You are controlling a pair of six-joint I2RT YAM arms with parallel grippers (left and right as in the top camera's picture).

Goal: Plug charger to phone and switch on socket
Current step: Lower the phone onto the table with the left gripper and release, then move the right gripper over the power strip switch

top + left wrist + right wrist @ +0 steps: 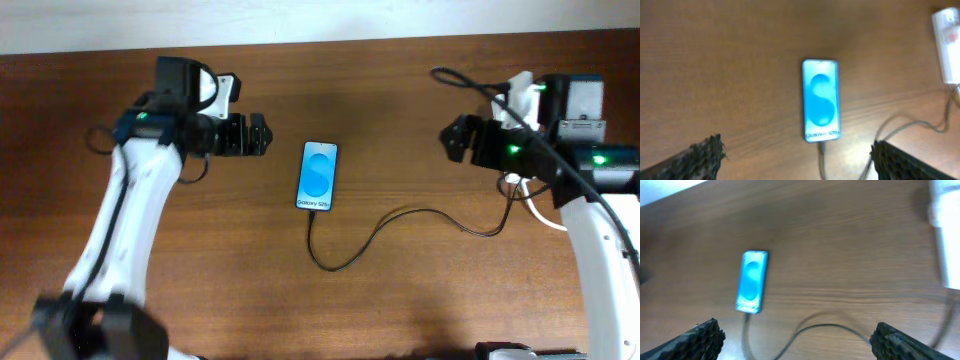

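Observation:
The phone (317,176) lies flat mid-table, its blue screen lit. It also shows in the left wrist view (821,100) and the right wrist view (752,281). The thin black charger cable (400,215) runs from the phone's bottom edge, loops toward the front and goes right to the socket. Its connector (822,148) sits at the phone's bottom port. The white socket (520,95) is mostly hidden under my right arm; its end shows in the left wrist view (947,42). My left gripper (258,135) is open and empty left of the phone. My right gripper (455,140) is open and empty, right of the phone.
A thick white cord (540,212) curls beside my right arm. The table's far edge meets a pale wall at the top. The cable loop (825,327) lies on the wood between the phone and my right arm.

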